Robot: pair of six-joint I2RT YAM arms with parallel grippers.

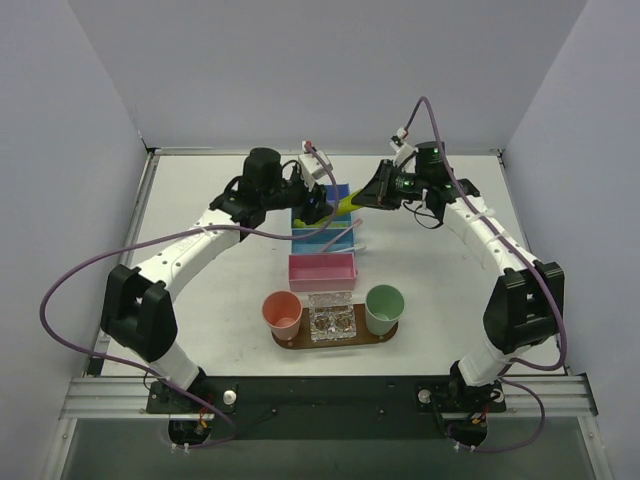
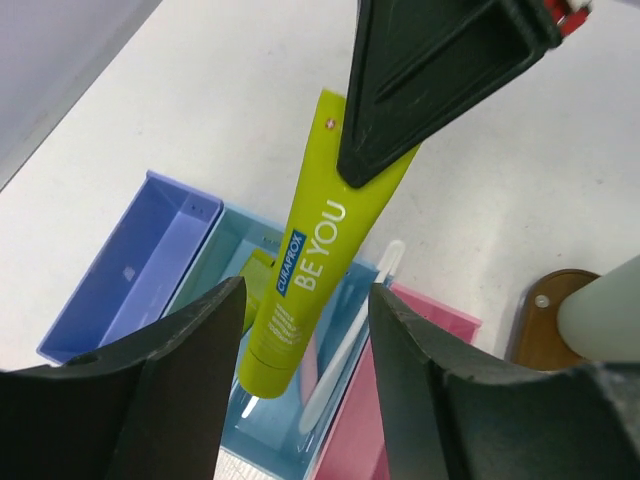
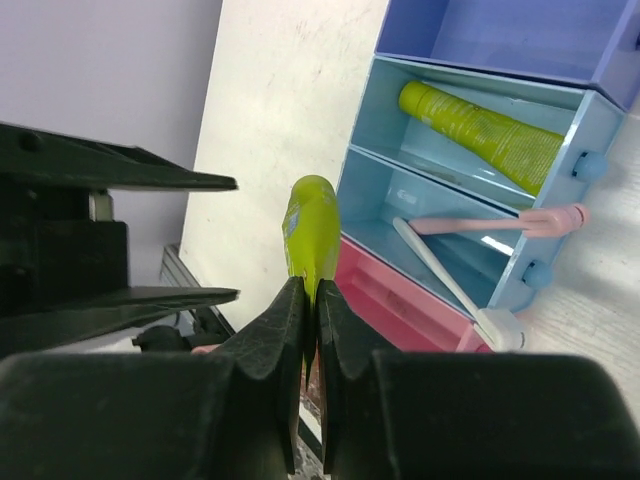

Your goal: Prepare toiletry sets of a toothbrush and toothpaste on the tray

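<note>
Toothpaste (image 2: pixel 305 270) in tight right jaws, cap toward wide-apart left jaws

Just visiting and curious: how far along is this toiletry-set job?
Early. The tray holds only a salmon cup, mint cup and clear holder. In hand: the right gripper pinches one toothpaste tube near the open left gripper. Still to do: the second tube, pink toothbrush and white toothbrush lie in the teal bin.

The yellow-green toothpaste tube (image 2: pixel 318 262) reads "CURAPROX" and "BE YOU"; its smaller print is illegible.
</note>
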